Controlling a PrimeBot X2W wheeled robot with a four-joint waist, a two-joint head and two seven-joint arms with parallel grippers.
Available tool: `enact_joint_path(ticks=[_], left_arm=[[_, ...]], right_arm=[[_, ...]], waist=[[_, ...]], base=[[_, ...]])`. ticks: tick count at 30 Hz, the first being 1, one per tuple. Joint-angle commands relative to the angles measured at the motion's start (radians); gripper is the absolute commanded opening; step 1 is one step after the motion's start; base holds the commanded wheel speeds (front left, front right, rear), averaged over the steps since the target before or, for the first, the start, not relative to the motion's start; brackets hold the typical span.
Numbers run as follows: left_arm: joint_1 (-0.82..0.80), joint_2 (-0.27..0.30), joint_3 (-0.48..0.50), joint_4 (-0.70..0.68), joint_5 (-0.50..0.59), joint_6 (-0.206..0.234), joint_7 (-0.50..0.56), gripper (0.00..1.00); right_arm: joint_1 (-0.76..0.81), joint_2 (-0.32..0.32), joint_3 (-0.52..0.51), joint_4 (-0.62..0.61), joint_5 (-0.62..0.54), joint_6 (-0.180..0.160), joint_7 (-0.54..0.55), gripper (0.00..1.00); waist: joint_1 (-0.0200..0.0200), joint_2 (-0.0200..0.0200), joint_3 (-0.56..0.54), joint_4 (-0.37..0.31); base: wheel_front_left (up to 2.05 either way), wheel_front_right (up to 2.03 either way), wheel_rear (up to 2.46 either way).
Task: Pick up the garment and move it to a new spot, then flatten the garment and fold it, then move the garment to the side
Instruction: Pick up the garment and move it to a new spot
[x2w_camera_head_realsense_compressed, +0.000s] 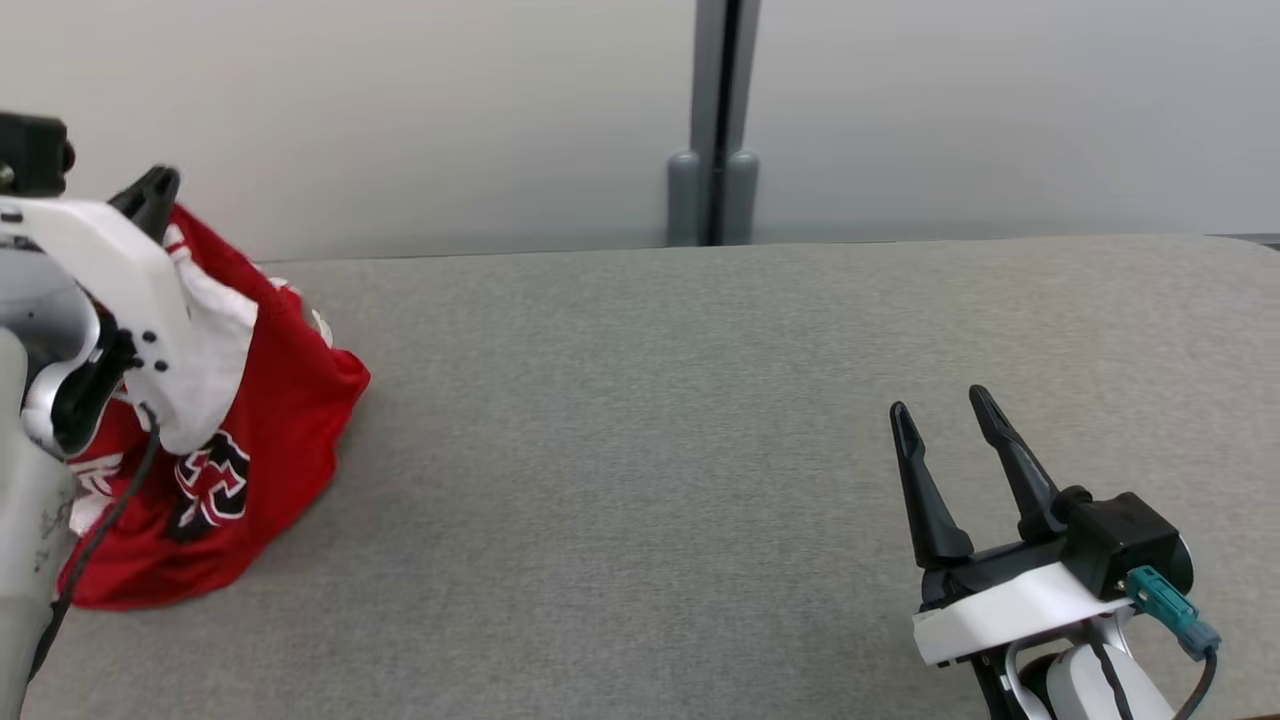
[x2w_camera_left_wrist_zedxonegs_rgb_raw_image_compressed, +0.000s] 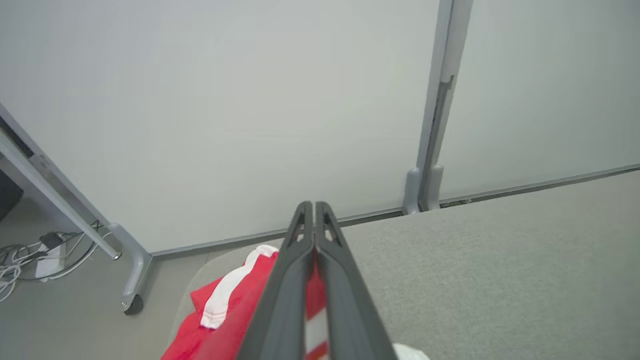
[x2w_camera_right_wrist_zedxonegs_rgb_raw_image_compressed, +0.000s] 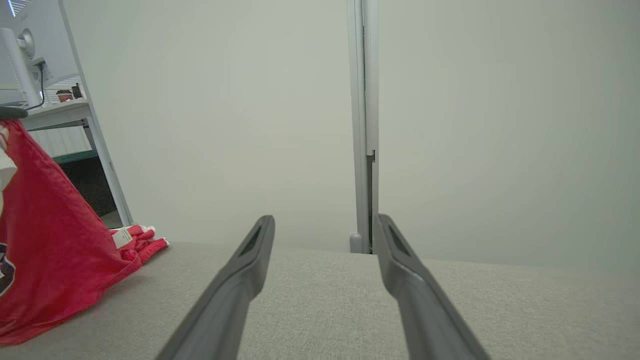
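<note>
The garment (x2w_camera_head_realsense_compressed: 285, 400) is a red jersey with white trim and a black-and-white emblem. It hangs in a peak at the table's far left, its lower part resting on the grey fabric table top (x2w_camera_head_realsense_compressed: 700, 450). My left gripper (x2w_camera_head_realsense_compressed: 152, 195) is shut on its top edge. In the left wrist view the closed gripper (x2w_camera_left_wrist_zedxonegs_rgb_raw_image_compressed: 314, 207) has red and white cloth (x2w_camera_left_wrist_zedxonegs_rgb_raw_image_compressed: 235, 305) under and between its fingers. My right gripper (x2w_camera_head_realsense_compressed: 940, 405) stands open at the lower right, far from the garment (x2w_camera_right_wrist_zedxonegs_rgb_raw_image_compressed: 55, 250). In its own view the right gripper (x2w_camera_right_wrist_zedxonegs_rgb_raw_image_compressed: 324, 222) holds nothing.
A pale partition wall with a grey post (x2w_camera_head_realsense_compressed: 713, 130) runs behind the table. Left of the table's rounded corner lie floor cables (x2w_camera_left_wrist_zedxonegs_rgb_raw_image_compressed: 30, 255) and a wheeled frame leg (x2w_camera_left_wrist_zedxonegs_rgb_raw_image_compressed: 131, 280). A desk with a monitor (x2w_camera_right_wrist_zedxonegs_rgb_raw_image_compressed: 30, 55) stands beyond the garment.
</note>
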Motion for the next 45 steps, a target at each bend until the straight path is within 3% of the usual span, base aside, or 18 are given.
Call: enact_joint_path(ticks=[1,8,15,23,28,34,38,39,40,45], left_arm=[[-0.023,-0.005,0.000,-0.032,-0.009,-0.001,0.004,0.00],[-0.043,-0.039,-0.021,-0.251,-0.028,0.008,0.045,0.00],[-0.058,-0.129,-0.042,-0.433,-0.085,0.031,0.087,0.00],[0.054,-0.180,-0.091,-0.520,-0.113,0.054,0.098,0.00],[0.198,-0.203,-0.145,-0.468,-0.087,0.063,0.030,0.00],[0.315,-0.243,-0.207,-0.221,0.007,0.080,-0.166,0.00],[0.319,-0.286,-0.231,-0.078,0.027,0.067,-0.264,0.02],[0.312,-0.298,-0.233,-0.049,0.024,0.063,-0.284,0.47],[0.303,-0.306,-0.234,-0.026,0.020,0.058,-0.302,1.00],[0.264,-0.331,-0.227,0.030,0.028,0.053,-0.393,1.00]], right_arm=[[0.011,-0.001,-0.004,0.000,-0.001,0.002,-0.005,1.00],[0.010,0.003,-0.012,-0.003,-0.004,0.002,-0.005,1.00],[0.004,0.003,-0.043,-0.009,-0.009,0.002,-0.004,1.00],[0.010,0.006,-0.086,-0.024,-0.008,0.002,-0.003,1.00],[0.000,0.006,-0.101,-0.033,-0.005,0.002,-0.003,1.00],[-0.010,0.008,-0.096,-0.030,-0.003,0.002,-0.003,1.00],[-0.011,0.007,-0.090,-0.027,-0.003,0.002,-0.003,1.00],[-0.011,0.006,-0.089,-0.026,-0.002,0.002,-0.003,1.00],[-0.011,0.003,-0.090,-0.026,-0.001,0.002,-0.003,1.00],[-0.002,-0.006,-0.091,-0.027,-0.001,0.002,-0.003,1.00]], waist=[[0.0000,0.0000,-0.021,-0.038],[0.0000,0.0000,-0.028,-0.133],[0.0000,0.0000,-0.017,-0.215],[0.0000,0.0000,0.019,-0.264],[0.0000,0.0000,0.058,-0.273],[0.0000,0.0000,0.087,-0.259],[0.0000,0.0000,0.090,-0.243],[0.0000,0.0000,0.090,-0.238],[0.0000,0.0000,0.089,-0.233],[0.0000,0.0000,0.070,-0.209]], base=[[0.00,0.00,0.00],[0.00,0.00,0.00],[0.00,0.00,0.00],[0.00,0.00,0.00],[0.00,0.00,0.00],[0.00,0.00,0.00],[0.00,0.00,0.00],[0.00,0.00,0.00],[0.00,0.00,0.00],[0.00,0.00,0.00]])
